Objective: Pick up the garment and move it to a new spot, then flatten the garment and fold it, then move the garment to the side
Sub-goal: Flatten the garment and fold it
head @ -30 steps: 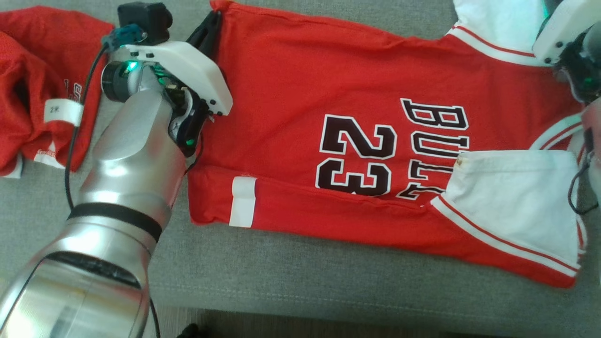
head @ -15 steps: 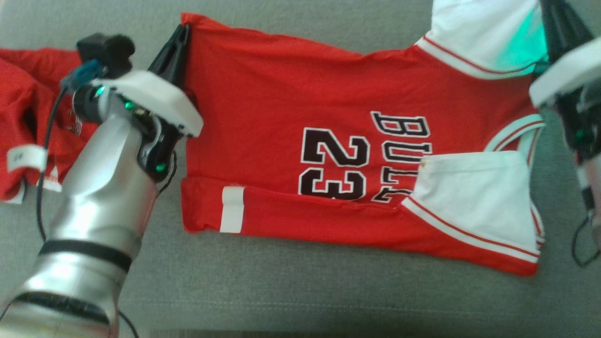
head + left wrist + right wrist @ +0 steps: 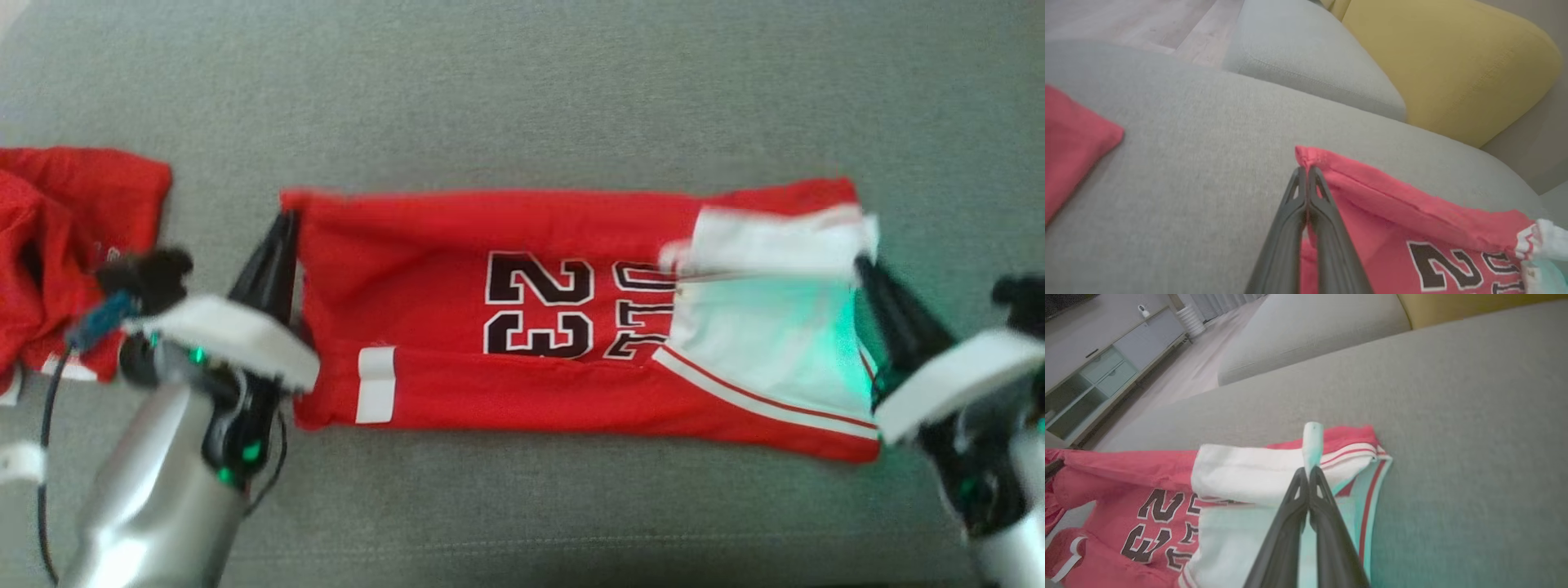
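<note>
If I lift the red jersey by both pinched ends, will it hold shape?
Likely floppy: the jersey drapes between the left gripper and right gripper, each shut on an edge. Probably light, thin cloth. The white sleeve may flop loose.

We look across a broad grey fabric sofa seat (image 3: 522, 98). Beyond it we find another grey cushion (image 3: 1306, 61) touching a mustard-yellow cushion (image 3: 1453, 61), with pale wood floor (image 3: 1126, 20) alongside. Farther off we make out a pale sideboard (image 3: 1106, 367) with drawers, a small white device (image 3: 1142, 310) on top.
</note>
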